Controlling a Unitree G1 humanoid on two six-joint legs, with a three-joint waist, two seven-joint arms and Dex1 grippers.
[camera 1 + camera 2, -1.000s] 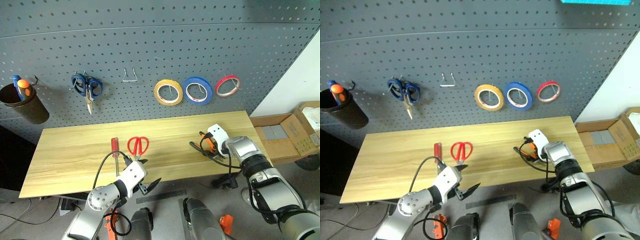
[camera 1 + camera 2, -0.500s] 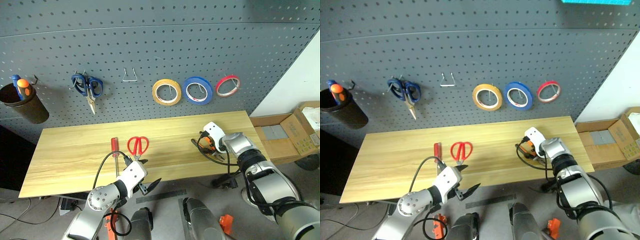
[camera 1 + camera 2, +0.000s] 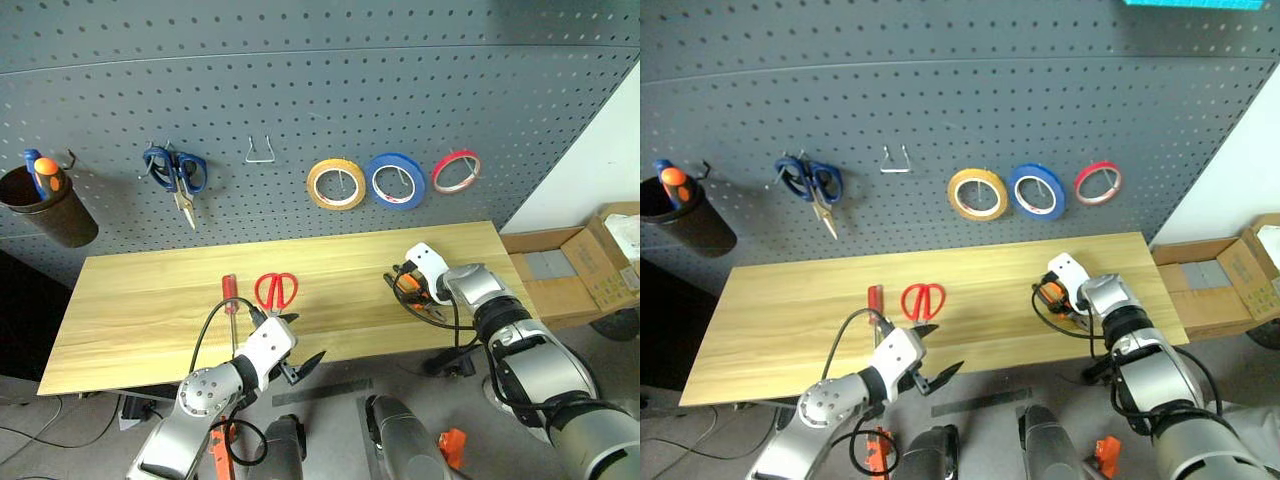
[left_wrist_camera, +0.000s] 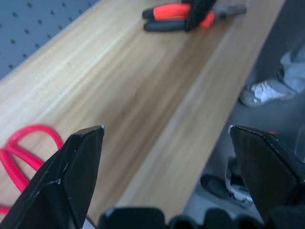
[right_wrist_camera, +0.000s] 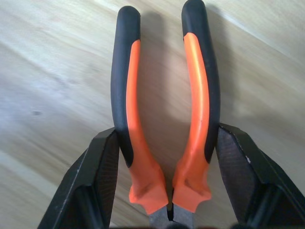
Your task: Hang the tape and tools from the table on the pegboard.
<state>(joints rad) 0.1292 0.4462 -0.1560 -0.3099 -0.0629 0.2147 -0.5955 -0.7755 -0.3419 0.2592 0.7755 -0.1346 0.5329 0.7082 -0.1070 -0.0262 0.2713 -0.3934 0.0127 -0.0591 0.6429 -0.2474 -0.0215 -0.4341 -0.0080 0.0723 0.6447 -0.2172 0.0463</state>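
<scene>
The orange-and-black pliers [image 5: 195,95] lie on the right part of the wooden table [image 3: 150,300]. My right gripper [image 5: 167,138] is down on them, one finger pressed against the outside of each handle. The red-handled scissors [image 3: 276,291] and the small red-handled screwdriver [image 3: 230,293] lie side by side near the table's middle. My left gripper [image 3: 300,340] hovers open at the front edge just below the scissors, with nothing between its fingers. The yellow-tan tape [image 3: 336,185] hangs from a hook on the dark grey pegboard [image 3: 300,80].
Blue-handled scissors [image 3: 175,172], a blue tape roll [image 3: 395,181] and a thin red-pink roll [image 3: 455,171] hang on the board. A bare wire hook [image 3: 261,152] sits between scissors and tapes. A brown cup [image 3: 45,205] is far left, cardboard boxes [image 3: 580,270] far right.
My right gripper's fingers have closed in from wide open onto the pliers' handles, and its wrist has turned a little. The left gripper has stayed open in about the same spot.
</scene>
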